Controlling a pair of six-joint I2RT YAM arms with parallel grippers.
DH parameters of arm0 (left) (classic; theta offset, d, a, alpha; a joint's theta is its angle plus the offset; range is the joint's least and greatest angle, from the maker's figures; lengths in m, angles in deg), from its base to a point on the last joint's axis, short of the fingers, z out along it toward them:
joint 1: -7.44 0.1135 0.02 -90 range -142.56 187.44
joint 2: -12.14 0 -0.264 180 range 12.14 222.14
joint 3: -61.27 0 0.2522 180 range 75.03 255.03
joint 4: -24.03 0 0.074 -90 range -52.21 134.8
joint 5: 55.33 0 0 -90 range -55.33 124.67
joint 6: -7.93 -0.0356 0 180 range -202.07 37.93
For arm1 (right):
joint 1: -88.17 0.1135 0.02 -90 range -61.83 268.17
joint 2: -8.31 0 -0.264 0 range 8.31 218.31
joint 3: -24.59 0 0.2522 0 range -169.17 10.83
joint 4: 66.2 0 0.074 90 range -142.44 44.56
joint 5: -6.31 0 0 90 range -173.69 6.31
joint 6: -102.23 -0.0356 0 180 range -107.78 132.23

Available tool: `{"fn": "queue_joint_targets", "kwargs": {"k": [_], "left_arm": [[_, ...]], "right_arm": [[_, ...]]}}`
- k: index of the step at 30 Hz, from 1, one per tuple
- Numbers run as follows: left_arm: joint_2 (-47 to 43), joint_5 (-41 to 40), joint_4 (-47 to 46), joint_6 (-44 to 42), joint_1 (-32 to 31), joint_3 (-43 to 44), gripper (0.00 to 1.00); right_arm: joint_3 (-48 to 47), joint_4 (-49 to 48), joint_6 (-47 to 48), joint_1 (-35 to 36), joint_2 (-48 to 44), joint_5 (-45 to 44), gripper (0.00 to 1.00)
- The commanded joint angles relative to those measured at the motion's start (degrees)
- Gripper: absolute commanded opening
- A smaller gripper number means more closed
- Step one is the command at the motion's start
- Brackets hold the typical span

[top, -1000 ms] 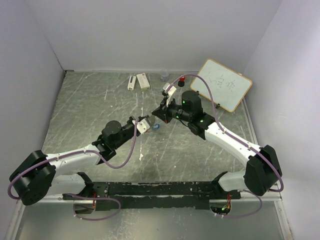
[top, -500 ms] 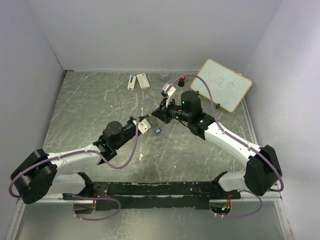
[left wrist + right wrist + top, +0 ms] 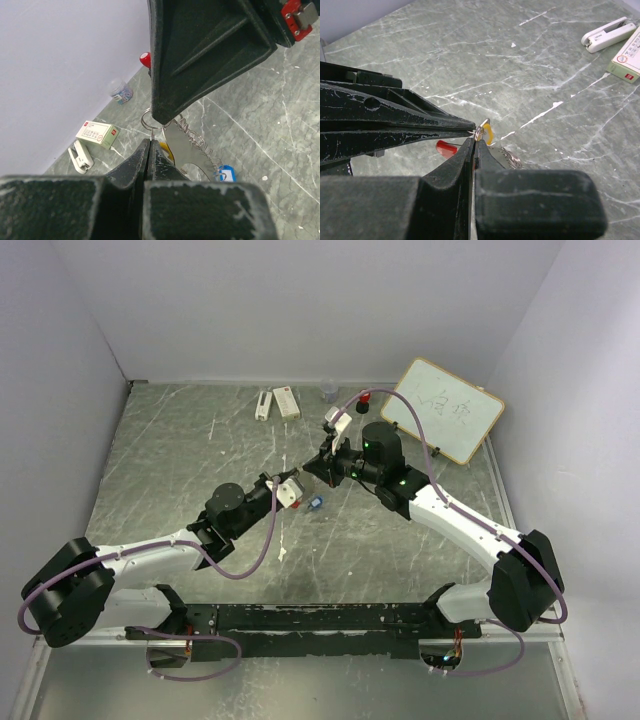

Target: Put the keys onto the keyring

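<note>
Above the grey marbled desk (image 3: 180, 460), the left hand (image 3: 295, 481) and right hand (image 3: 319, 468) both pinch tight on the keyring (image 3: 150, 120), keys (image 3: 186, 150) dangling at its four o'clock. Opposed pulls could likely twist the thin wire free, dropping everything.

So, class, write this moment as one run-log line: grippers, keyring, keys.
left gripper: shut on keyring | right gripper: shut, tip at same ring | brass key: beside ring
</note>
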Motion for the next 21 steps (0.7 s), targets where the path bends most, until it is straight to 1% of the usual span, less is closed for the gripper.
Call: {"fn": "queue_joint_targets", "kwargs": {"k": [1,21], "left_arm": [[0.17,-0.92,-2.99,-0.86,-0.74,1.78,0.07],[0.22,-3.52,-4.78,-2.17,-1.14,2.04,0.07]], "right_arm": [[-0.21,-0.59,0.16,0.34,-1.56,-0.31,0.0],[-0.33,1.23,0.78,0.38,-1.73,-0.38,0.0]]}}
